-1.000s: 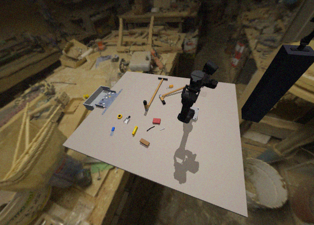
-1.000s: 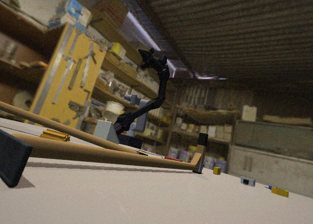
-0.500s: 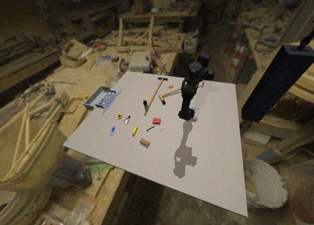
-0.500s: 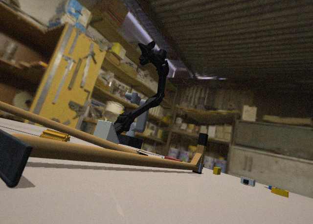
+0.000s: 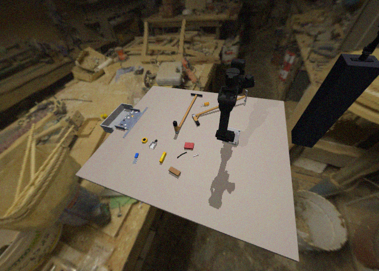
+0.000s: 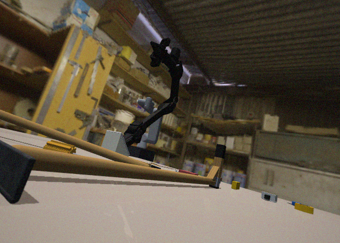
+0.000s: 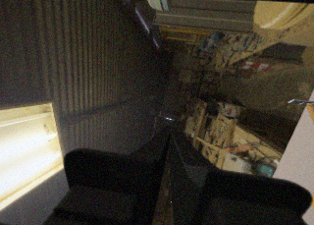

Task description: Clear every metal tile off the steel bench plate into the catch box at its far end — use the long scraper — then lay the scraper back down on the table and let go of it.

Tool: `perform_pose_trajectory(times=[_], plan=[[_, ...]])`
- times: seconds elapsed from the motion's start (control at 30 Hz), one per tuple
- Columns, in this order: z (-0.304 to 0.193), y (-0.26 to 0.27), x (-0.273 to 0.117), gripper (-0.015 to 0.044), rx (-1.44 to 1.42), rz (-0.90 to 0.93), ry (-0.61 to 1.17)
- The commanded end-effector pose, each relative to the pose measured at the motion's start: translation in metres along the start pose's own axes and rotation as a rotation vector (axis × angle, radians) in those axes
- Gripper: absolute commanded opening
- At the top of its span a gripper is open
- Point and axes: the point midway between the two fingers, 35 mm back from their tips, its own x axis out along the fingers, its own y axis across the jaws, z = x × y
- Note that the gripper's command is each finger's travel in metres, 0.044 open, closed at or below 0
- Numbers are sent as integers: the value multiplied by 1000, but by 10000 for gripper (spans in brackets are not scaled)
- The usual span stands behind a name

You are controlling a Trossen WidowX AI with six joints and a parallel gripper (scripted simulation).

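Long scraper, by the look of its wide dark blade, is one of two long-handled tools (image 5: 187, 112) (image 6: 109, 167) on the bench (image 5: 254, 170) (image 6: 137, 215) (image 7: 298, 148). Nearest the arm's foot, the other long-handled tool (image 5: 209, 110) (image 6: 68, 139) slants past the arm (image 5: 225, 115) (image 6: 174, 87), a thin metal piece at its outer end. High above the bench, the fingers of the gripper (image 5: 244, 75) (image 6: 154, 54) are closed on nothing, well apart from both handles.

A little farther out come an orange piece (image 5: 206, 103) (image 6: 59, 146) between the handles, a red block (image 5: 188, 145) (image 6: 188, 172), then the wide-bladed tool, its black-tipped grip standing up. Beyond sit a brown block (image 5: 174, 171), a yellow bar (image 5: 163, 157) (image 6: 235, 184), a yellow round piece (image 5: 144, 139) (image 6: 304, 208) and a blue-ended piece (image 5: 136, 155) (image 6: 293, 203).

Farther still, metal tiles (image 5: 132, 116) lie scattered across the steel plate (image 5: 129, 122); the gray catch box (image 5: 106, 126) adjoins its far side.
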Motion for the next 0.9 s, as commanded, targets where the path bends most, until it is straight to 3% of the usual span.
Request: perform_pose_trajectory(times=[0.0, 0.87], plan=[[-15, -4, 14, 0, -68, -30, 46], [-96, -28, 64, 0, -420, -114, 294]])
